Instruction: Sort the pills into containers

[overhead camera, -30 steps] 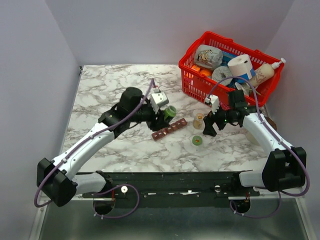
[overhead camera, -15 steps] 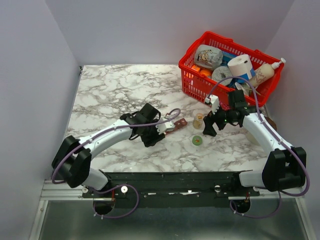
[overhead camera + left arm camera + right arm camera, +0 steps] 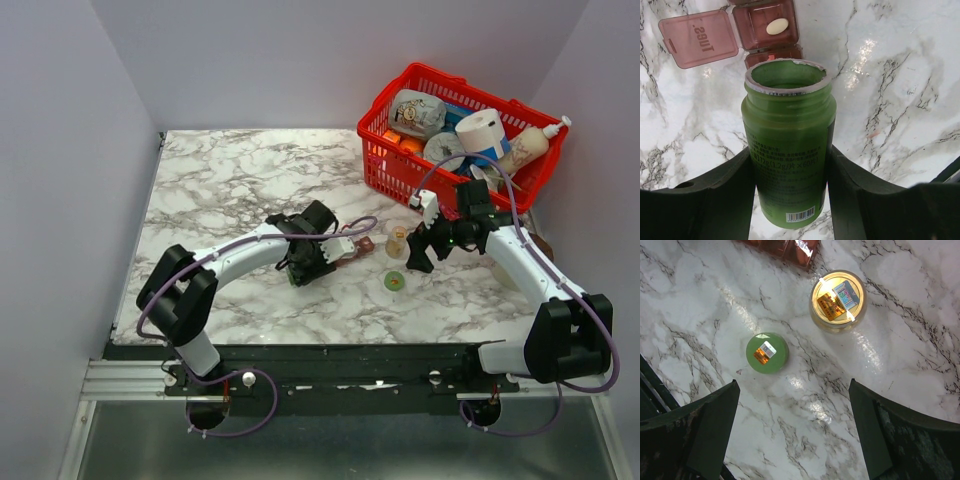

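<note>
The left gripper [image 3: 790,156] is clamped on a green bottle [image 3: 787,115]. One dark finger [image 3: 710,195] presses on each side of the bottle's body, and the lower parts of both fingers are cut off by the frame edge. The bottle's mouth is uncapped, with torn foil on its rim, and no contents are visible inside. The mouth points toward the reddish-brown pill-organiser strip [image 3: 785,52], which lies on the marble table [image 3: 220,180] just beyond it. The left wrist view shows only part of the strip. One cell has its lid [image 3: 699,38] swung flat to the side, and that cell holds a single white oval pill [image 3: 777,26]. The bottle rim covers most of the next cell, and the remaining cells are hidden behind the bottle or out of frame. In the top view the left wrist hides part of the strip and most of the bottle. A pinkish fleck [image 3: 872,134] on the marble is too small to identify. The right gripper [image 3: 795,400] has its fingers spread wide apart above bare marble and holds nothing. Ahead of it lie a green cap [image 3: 767,352] and a small sealed jar [image 3: 837,300], set apart from each other. One end of the strip is cut off at the top edge of the right wrist view. A red basket [image 3: 400,170] of assorted goods stands at the far right corner of the table.
</note>
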Robot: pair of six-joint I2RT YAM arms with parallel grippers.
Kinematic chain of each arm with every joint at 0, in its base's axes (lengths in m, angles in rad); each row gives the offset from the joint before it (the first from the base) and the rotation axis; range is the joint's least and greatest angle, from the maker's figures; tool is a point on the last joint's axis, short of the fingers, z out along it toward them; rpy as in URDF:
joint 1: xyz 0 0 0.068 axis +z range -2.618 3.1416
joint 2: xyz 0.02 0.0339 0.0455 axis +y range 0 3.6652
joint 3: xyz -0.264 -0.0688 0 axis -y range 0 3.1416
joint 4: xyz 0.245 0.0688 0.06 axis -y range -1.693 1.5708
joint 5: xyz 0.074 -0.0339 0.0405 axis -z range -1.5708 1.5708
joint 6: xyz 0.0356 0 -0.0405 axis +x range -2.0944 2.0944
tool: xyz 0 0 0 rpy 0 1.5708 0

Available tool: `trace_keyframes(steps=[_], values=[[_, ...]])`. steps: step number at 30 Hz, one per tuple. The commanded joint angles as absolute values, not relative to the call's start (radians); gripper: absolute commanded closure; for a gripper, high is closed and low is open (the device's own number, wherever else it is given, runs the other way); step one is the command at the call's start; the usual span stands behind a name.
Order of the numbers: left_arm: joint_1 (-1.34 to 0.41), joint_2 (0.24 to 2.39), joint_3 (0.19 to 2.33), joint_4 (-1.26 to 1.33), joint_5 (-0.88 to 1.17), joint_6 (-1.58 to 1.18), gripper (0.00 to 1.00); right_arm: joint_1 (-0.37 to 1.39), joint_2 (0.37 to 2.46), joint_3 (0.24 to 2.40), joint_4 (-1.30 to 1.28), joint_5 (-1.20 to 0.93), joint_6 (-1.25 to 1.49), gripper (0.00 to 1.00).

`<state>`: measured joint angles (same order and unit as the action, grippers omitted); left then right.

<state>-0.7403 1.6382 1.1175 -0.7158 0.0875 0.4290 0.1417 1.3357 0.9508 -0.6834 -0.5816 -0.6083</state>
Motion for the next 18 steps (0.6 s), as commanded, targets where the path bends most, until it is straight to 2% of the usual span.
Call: trace_keyframes(steps=[1,18], values=[[-0.756,1.686,1.198,-0.808,0.011,0.405,1.0,0.133,1.321,0.966,-0.703,-0.575,-0.626,0.0],[-0.813,1.899,1.446,-1.054,-0.176,0.298,1.0,0.132,1.301,0.965,-0.706,-0.569,-0.627,0.0]])
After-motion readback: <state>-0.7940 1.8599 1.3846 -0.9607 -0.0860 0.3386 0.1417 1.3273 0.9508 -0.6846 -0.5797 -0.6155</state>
